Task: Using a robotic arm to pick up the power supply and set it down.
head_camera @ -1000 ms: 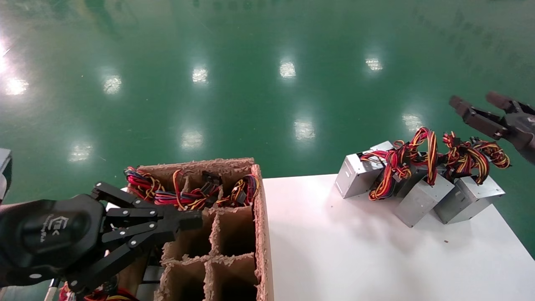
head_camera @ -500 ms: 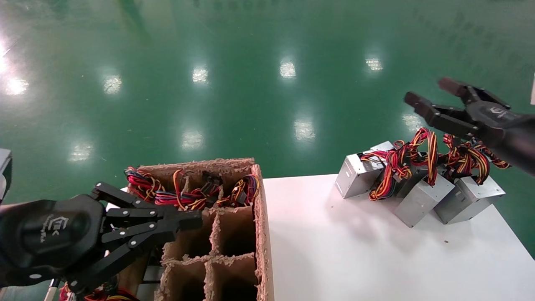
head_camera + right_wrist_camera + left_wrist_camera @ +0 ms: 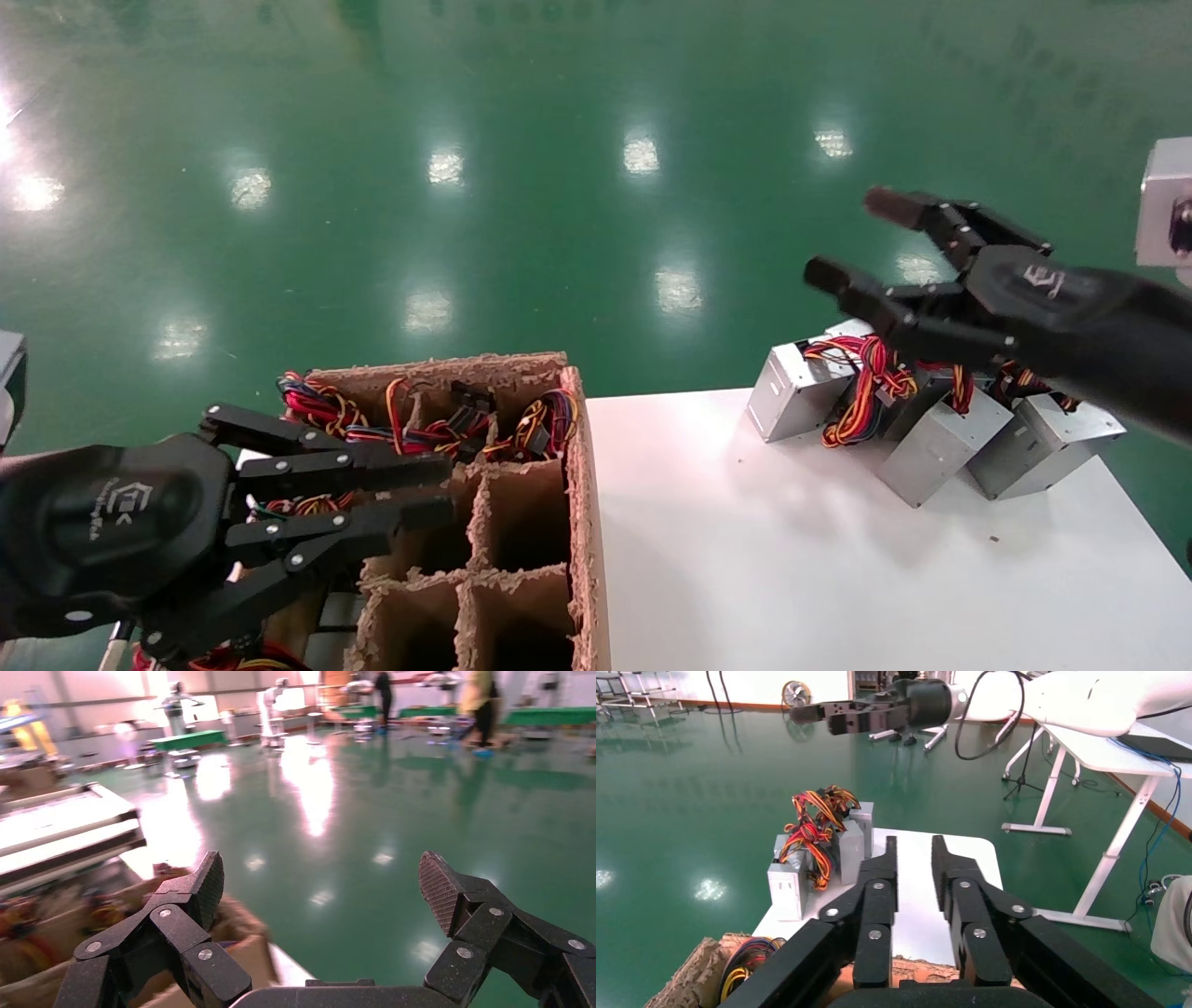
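Note:
Four silver-grey power supplies lean together at the far right of the white table, with red-yellow wires draped over them. My right gripper hovers above and just left of that cluster, wide open and holding nothing. The left wrist view shows the power supplies on the table's far side and the right gripper high above them. My left gripper hangs over the cardboard crate, its fingers a little apart with nothing between them. The right wrist view shows the right gripper over green floor.
The divided cardboard crate stands against the table's left edge. Its back cells hold more wire bundles, while the nearer cells look dark. Green glossy floor lies beyond the table. White table frames stand in the background.
My right arm has swung in from the far right, leftward over the power supplies, staying open. My left gripper's fingers have parted slightly; that arm has stayed in place.

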Controlling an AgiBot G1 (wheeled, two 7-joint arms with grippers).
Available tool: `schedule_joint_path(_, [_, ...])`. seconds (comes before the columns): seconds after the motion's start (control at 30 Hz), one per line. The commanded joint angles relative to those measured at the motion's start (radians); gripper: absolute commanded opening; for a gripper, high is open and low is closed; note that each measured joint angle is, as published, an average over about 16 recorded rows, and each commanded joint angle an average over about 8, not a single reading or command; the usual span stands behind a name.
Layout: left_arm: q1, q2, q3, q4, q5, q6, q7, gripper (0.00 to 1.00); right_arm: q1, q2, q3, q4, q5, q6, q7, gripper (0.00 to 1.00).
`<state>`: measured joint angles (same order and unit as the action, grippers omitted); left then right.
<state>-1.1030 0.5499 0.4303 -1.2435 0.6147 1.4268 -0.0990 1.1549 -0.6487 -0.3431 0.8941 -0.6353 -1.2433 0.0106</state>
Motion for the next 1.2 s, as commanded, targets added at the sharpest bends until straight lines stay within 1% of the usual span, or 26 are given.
schedule_joint_path(0.03, [0.0, 0.0, 0.0, 0.0, 0.0, 0.0, 0.0, 1.0, -0.007, 0.003, 0.005, 0.032, -0.008, -0.021, 0.015, 1.0])
schedule_joint_path(0.8, [0.0, 0.0, 0.0, 0.0, 0.0, 0.0, 0.0, 1.0, -0.08, 0.037, 0.063, 0.389, -0.094, -0.251, 0.175, 1.0])
schedule_joint_path(0.97, [0.0, 0.0, 0.0, 0.0, 0.0, 0.0, 0.0, 1.0, -0.087, 0.041, 0.068, 0.421, -0.102, -0.272, 0.186, 1.0])
schedule_joint_path(1.2, [0.0, 0.0, 0.0, 0.0, 0.0, 0.0, 0.0, 1.0, -0.085, 0.04, 0.068, 0.41, -0.102, -0.265, 0.183, 1.0])
